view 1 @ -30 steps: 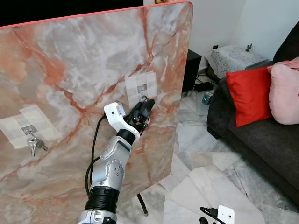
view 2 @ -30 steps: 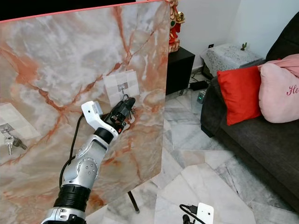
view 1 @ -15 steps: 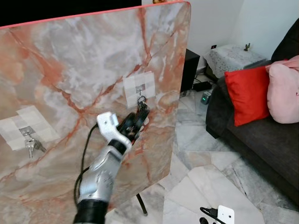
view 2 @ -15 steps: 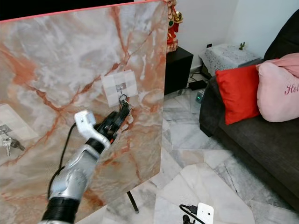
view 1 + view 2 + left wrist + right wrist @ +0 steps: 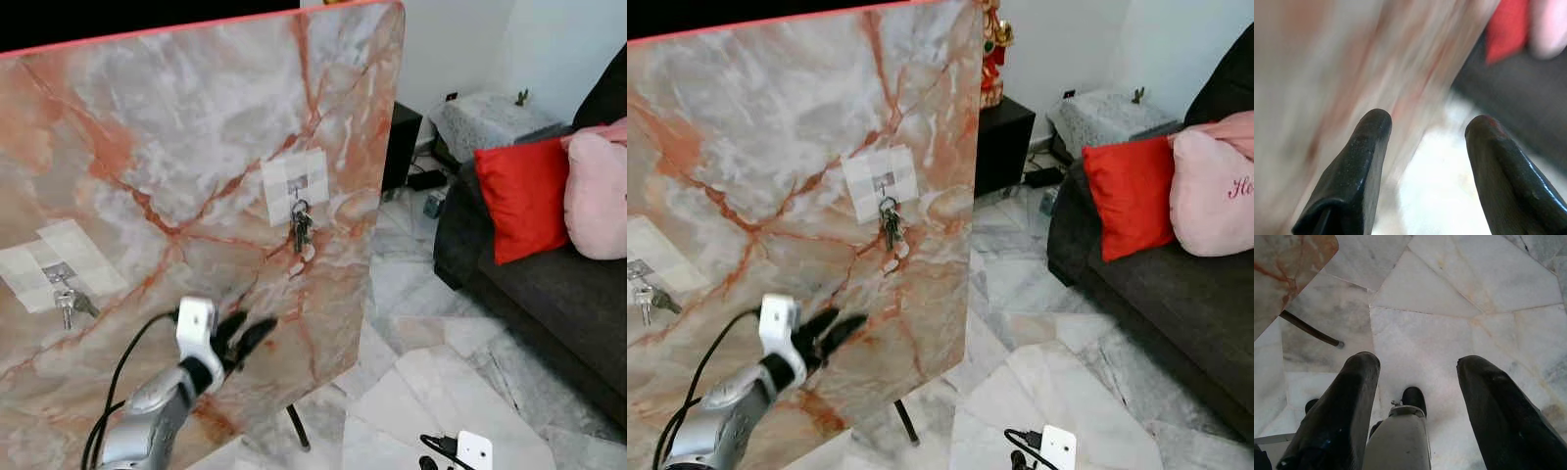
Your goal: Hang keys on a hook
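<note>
Hanging from the hook [image 5: 295, 185], keys [image 5: 300, 229]; left hand [image 5: 245, 336] below, fingers spread, empty.

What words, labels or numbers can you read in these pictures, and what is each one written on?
"He": start of a word in dark script on the pink cushion, cut off by the picture's edge.
No other text is readable: the marble board, the keys on the hook and the red cushion carry none that can be made out.
</note>
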`<state>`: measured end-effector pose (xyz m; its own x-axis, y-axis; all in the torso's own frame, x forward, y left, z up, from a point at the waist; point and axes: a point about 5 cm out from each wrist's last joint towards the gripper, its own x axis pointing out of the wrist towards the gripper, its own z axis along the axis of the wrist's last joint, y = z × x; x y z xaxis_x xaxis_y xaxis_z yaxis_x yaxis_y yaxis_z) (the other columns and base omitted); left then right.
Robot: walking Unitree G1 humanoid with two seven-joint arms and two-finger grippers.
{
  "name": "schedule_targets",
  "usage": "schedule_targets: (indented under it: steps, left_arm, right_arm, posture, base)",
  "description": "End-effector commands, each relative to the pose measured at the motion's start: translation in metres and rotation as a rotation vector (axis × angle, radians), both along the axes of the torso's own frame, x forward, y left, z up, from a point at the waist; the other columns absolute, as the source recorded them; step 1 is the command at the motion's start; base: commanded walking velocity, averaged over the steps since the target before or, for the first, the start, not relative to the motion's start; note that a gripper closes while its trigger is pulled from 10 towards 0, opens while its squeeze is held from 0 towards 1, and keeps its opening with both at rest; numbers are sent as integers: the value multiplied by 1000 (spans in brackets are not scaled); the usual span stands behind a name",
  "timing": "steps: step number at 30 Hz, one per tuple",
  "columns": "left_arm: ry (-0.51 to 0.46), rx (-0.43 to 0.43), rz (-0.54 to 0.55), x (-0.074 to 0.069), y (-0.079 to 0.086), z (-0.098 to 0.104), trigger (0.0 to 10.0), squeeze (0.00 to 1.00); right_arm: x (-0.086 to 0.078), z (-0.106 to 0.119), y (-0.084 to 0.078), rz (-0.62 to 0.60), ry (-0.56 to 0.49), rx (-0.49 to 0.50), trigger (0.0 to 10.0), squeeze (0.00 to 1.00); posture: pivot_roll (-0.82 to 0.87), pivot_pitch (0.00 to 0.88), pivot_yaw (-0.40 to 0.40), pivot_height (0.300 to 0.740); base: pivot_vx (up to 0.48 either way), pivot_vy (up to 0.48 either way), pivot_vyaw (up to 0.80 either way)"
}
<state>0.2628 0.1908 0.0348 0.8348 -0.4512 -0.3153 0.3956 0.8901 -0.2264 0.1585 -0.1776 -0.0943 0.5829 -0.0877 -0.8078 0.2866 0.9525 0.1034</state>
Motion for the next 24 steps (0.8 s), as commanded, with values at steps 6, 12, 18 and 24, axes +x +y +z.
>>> schedule_targets:
  steps: [6,12,18,24]
  left_arm:
    - [168,156,18,-24,12,-45,10000,0]
    - [292,290,174,-40,29,-73,10000,0]
    - [451,372,229,-73,36,-101,10000,0]
    - [482,422,289,-81,39,-108,10000,0]
  right_arm:
    - [0,0,-1,1,6,-5,10000,0]
    - [0,0,0,12,12,-1,10000,0]
    - [1,0,-1,12,6,-19,10000,0]
    - [2,1,-2,56,3,-47,10000,0]
  posture:
    - [-21,0,-36,740]
    - [-13,0,-42,740]
    - [-27,0,-38,740]
    - [-26,0,-40,740]
  base:
    - [0,0,0]
    - [0,0,0]
    - [0,0,0]
    - [0,0,275]
